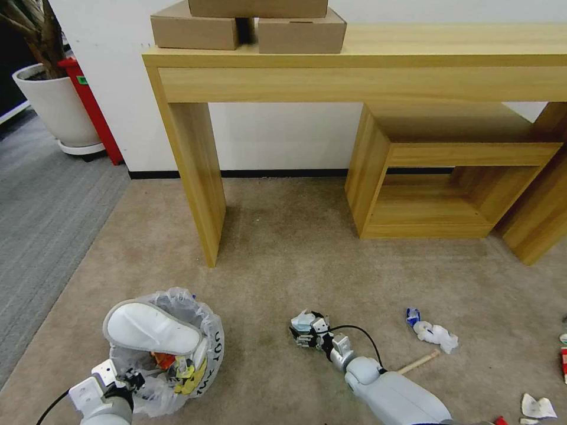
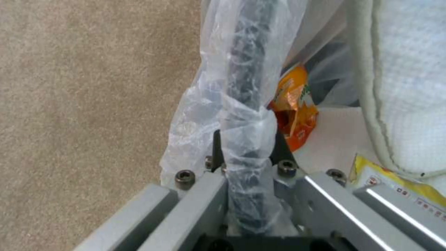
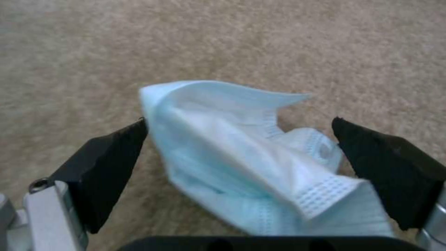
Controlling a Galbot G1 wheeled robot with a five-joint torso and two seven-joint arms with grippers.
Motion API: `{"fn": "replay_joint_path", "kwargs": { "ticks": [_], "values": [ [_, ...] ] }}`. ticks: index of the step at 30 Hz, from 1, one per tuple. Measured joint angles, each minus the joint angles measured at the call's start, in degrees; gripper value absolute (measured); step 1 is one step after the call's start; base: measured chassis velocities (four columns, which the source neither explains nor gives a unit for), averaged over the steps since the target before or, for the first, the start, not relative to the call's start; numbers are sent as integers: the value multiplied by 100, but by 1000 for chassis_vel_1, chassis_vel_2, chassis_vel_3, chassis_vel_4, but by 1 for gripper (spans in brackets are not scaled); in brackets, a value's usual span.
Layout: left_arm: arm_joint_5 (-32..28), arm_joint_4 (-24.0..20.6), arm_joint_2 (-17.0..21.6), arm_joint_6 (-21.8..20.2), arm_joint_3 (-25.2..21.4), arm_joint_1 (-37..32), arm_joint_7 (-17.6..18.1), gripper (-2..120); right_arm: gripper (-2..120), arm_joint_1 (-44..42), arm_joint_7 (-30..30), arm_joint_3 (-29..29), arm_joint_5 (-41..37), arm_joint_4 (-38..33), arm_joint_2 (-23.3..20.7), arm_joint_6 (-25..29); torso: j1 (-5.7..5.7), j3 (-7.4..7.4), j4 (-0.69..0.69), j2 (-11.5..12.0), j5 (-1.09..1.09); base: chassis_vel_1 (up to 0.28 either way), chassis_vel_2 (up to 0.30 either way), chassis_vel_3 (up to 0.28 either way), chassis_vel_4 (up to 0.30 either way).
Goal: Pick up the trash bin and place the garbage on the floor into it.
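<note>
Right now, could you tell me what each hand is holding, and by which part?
The left hand is shut on the trash bin, gripping its bag-covered rim. The right hand is open around a light blue face mask on the floor, not yet gripping it.

Head view looks down from above; wrist views sit close (sharing the floor [image 1: 283,260]).

The trash bin [image 1: 171,354] stands on the beige carpet floor [image 1: 283,260], its crinkly white bag spilling over the rim; a white slipper [image 1: 150,329] lies across its mouth above orange [image 2: 293,111] and yellow wrappers [image 1: 190,378]. A crumpled pale-blue face mask [image 3: 241,157] lies on the carpet mid-floor. Farther right lie crumpled white paper [image 1: 437,335] touching a blue-white scrap [image 1: 412,316], a wooden stick [image 1: 418,362], and torn paper [image 1: 536,407]
</note>
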State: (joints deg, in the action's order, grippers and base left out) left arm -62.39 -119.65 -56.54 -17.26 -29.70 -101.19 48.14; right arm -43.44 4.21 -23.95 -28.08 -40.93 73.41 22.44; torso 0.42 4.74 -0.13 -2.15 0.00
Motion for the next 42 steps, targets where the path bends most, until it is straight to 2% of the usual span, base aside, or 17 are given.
{"fn": "replay_joint_path", "kwargs": {
  "ticks": [3,6,7,10,12,15,16,18,20,23,24,28,29,31,36,42],
  "values": [
    [6,28,-4,8,0,1,-14,0,100,20,-158,7,-4,67,48,-29,0,0,0,0,1,0,0,0,0],
    [23,37,-7,26,0,1,-34,0,89,22,-381,12,-67,110,92,-86,0,0,0,0,0,0,0,0,0],
    [23,37,-7,26,0,1,-34,0,89,22,-381,12,-67,110,92,-86,0,0,0,0,0,0,0,0,0],
    [31,37,13,43,0,0,-44,0,75,-8,-420,12,-101,50,81,-94,0,1,0,1,0,0,0,0,0],
    [32,37,23,47,0,1,-47,0,72,-9,-420,16,-103,26,73,-95,0,1,0,1,-1,0,0,0,0],
    [31,38,42,61,0,28,-50,0,56,-5,-415,26,-124,-26,43,-67,0,1,0,1,-2,0,0,0,0],
    [31,38,42,61,0,28,-50,0,56,-5,-415,26,-124,-26,43,-67,0,1,0,1,-2,0,0,0,0],
    [30,38,47,66,1,41,-50,0,45,-2,-419,25,-150,-97,2,-64,0,1,0,1,-2,0,0,0,0],
    [30,38,53,68,1,44,-50,0,42,-3,-423,21,-163,-146,-23,-67,0,1,0,1,-2,0,0,0,0],
    [30,38,63,81,-7,43,-58,0,28,-3,-441,12,-216,-278,-80,-81,0,1,-1,1,-3,0,0,0,0],
    [30,38,63,81,-7,43,-58,0,28,-3,-441,12,-216,-278,-80,-81,0,1,-1,1,-3,0,0,0,0],
    [38,39,61,105,-43,5,-71,0,9,10,-473,11,-228,-324,-105,-91,0,1,-3,1,-4,0,0,0,0],
    [38,39,61,105,-43,5,-71,0,9,10,-473,11,-228,-324,-105,-91,0,1,-3,1,-4,0,0,0,0],
    [59,39,59,110,-53,-13,-73,0,1,2,-472,20,-231,-371,-122,-86,0,1,-3,2,-5,0,0,0,0],
    [83,39,57,124,-62,-27,-73,0,0,-26,-502,46,-237,-522,-165,-63,1,1,-2,2,-3,0,0,0,0],
    [-26,32,125,127,-66,44,-38,0,0,-69,-462,284,-254,-1197,-423,170,1,1,0,2,-1,0,0,0,0]
  ]
}}
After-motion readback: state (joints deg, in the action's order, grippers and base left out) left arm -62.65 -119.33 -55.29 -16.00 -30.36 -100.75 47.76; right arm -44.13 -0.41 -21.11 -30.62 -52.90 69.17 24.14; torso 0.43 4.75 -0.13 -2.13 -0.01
